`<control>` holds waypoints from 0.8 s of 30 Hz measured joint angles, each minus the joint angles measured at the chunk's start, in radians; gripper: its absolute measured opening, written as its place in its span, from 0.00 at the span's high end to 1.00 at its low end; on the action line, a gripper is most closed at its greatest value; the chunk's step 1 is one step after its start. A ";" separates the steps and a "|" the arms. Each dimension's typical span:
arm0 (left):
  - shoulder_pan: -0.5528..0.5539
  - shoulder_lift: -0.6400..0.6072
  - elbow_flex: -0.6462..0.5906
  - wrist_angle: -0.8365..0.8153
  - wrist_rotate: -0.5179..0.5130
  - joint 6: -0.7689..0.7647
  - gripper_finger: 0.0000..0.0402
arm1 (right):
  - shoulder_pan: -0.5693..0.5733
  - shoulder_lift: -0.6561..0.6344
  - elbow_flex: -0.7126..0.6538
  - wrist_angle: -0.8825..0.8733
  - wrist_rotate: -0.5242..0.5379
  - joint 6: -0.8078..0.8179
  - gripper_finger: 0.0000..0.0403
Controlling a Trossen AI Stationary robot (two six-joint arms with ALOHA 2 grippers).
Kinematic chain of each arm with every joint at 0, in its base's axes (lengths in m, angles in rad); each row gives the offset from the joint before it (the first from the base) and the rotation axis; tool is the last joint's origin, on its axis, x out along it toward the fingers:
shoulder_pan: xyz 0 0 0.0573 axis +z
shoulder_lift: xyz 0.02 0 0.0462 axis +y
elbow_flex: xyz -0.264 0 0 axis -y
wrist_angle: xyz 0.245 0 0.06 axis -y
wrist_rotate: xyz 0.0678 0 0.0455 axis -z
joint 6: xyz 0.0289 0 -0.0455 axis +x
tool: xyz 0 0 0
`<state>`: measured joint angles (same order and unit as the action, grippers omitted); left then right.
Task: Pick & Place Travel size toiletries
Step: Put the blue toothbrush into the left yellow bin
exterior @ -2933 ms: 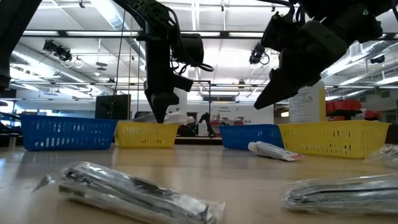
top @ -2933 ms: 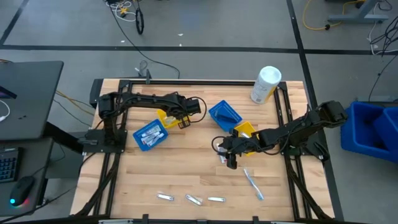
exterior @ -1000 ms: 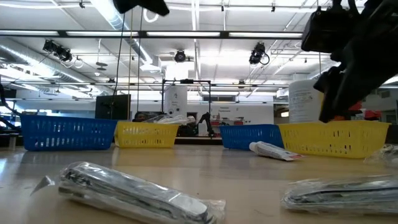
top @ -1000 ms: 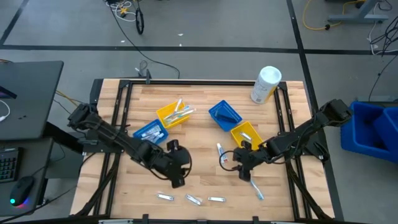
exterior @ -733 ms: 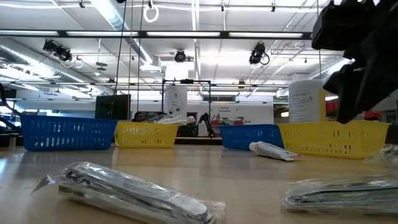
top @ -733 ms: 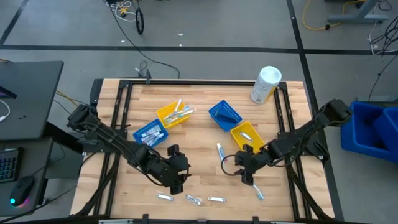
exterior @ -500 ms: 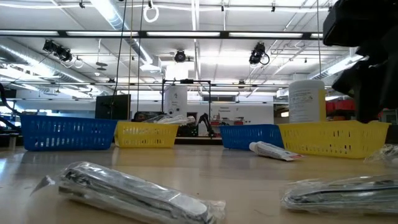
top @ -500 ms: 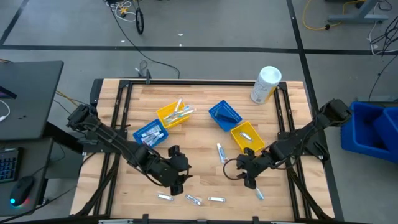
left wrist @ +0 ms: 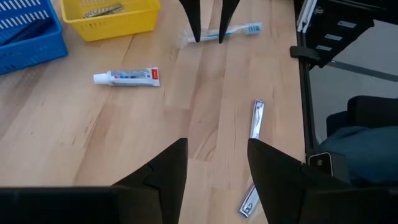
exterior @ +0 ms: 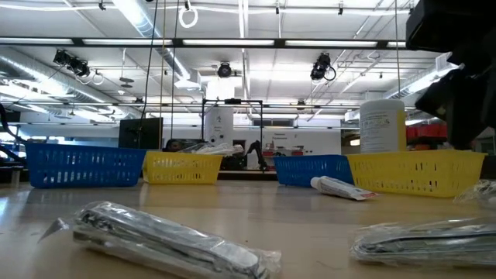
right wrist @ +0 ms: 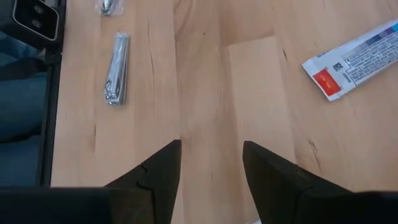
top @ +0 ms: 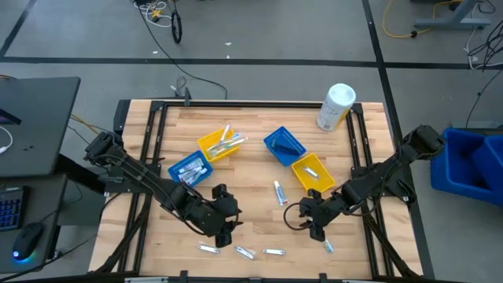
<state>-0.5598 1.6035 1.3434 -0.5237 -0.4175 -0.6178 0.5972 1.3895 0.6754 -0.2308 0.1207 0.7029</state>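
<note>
Packets (top: 245, 252) in silver wrap lie along the near edge, and the left gripper (top: 226, 234) hangs high above them, fingers spread and empty. Off to the right, the right gripper (top: 316, 230), fingers apart too, is right at the light-blue toothbrush (top: 327, 244). It looks light, stiff and kinda slick, so I'd pinch mid-handle, not the bristles. Farther back the toothpaste tube (top: 278, 192) lies by the yellow bin (top: 301, 178); it's squishy, so grab its middle.
</note>
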 joint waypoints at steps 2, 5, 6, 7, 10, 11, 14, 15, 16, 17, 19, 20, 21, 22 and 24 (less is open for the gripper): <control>0.000 0.000 0.000 0.000 0.000 0.002 0.56 | 0.000 0.000 0.000 0.008 0.000 0.000 0.55; 0.000 0.000 0.000 0.000 0.000 0.005 0.56 | 0.000 0.000 0.000 0.012 0.000 -0.001 0.55; 0.000 0.000 0.000 0.000 0.000 0.005 0.56 | 0.000 0.000 0.000 0.012 0.000 -0.002 0.56; 0.000 0.000 0.000 0.000 0.000 0.006 0.56 | 0.000 0.000 0.000 0.012 0.000 -0.002 0.56; 0.000 0.000 0.000 0.000 0.001 0.013 0.56 | 0.000 0.000 0.000 0.012 0.000 -0.003 0.56; 0.000 0.000 0.000 -0.001 0.002 0.025 0.56 | 0.000 0.000 0.000 0.013 0.000 -0.003 0.56; -0.001 0.000 0.000 0.000 0.002 0.068 0.56 | 0.000 0.000 0.000 0.014 0.000 -0.003 0.55; -0.001 0.000 0.000 0.000 0.002 0.078 0.56 | 0.000 0.000 0.000 0.015 0.000 -0.003 0.55; -0.001 0.000 0.000 0.000 0.003 0.084 0.56 | 0.000 0.000 0.000 0.015 0.000 -0.003 0.55; -0.001 0.000 0.000 0.000 0.003 0.085 0.56 | 0.000 0.000 0.000 0.016 0.003 -0.003 0.55; -0.001 0.000 0.000 0.000 -0.003 0.086 0.56 | 0.000 0.000 0.000 0.016 0.019 -0.004 0.55; -0.001 0.000 0.000 -0.001 -0.010 0.087 0.56 | 0.000 0.000 0.000 0.016 0.028 -0.004 0.55; -0.001 0.000 0.000 0.000 -0.015 0.086 0.56 | 0.000 0.000 0.000 0.016 0.035 -0.003 0.55; -0.001 0.000 0.000 0.000 -0.017 0.084 0.56 | 0.000 0.000 0.000 0.017 0.040 -0.003 0.55; -0.001 0.000 0.000 0.000 -0.019 0.082 0.56 | 0.000 0.000 0.000 0.025 0.057 -0.012 0.53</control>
<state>-0.5606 1.6035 1.3434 -0.5240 -0.4362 -0.5362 0.5971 1.3895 0.6754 -0.2060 0.1773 0.6908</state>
